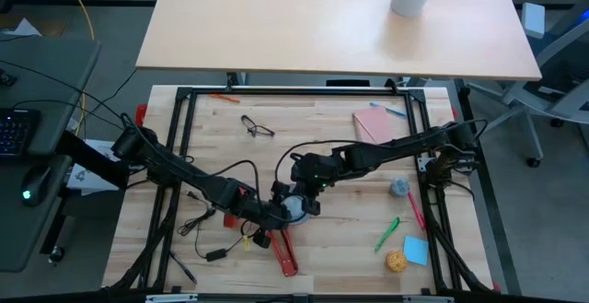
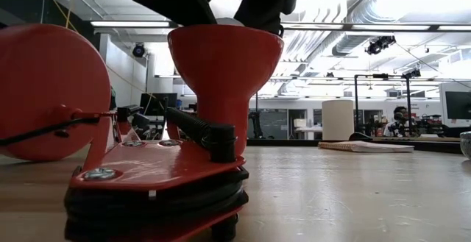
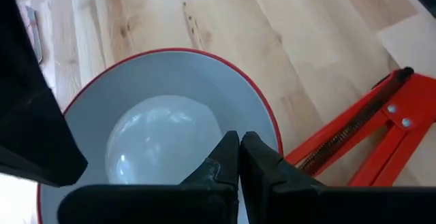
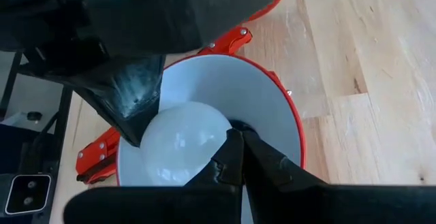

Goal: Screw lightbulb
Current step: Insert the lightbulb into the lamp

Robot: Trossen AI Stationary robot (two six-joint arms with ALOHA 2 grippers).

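Both closed claws, left claw (image 3: 238,157) and right claw (image 4: 242,149), angled over the lightbulb (image 4: 182,142), seemingly inside the shade (image 4: 272,108)

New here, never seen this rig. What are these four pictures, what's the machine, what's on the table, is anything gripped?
Two dark robot arms work at a wooden table. One picture looks straight down, one looks level from the tabletop, and one comes from each wrist. Both arms meet over a red desk lamp, whose shade opens upward with the lightbulb sitting inside. The left gripper and right gripper are both shut, at the shade's rim beside the bulb; neither holds it. Also on the table: glasses, a pink notebook, a green pen and cables.
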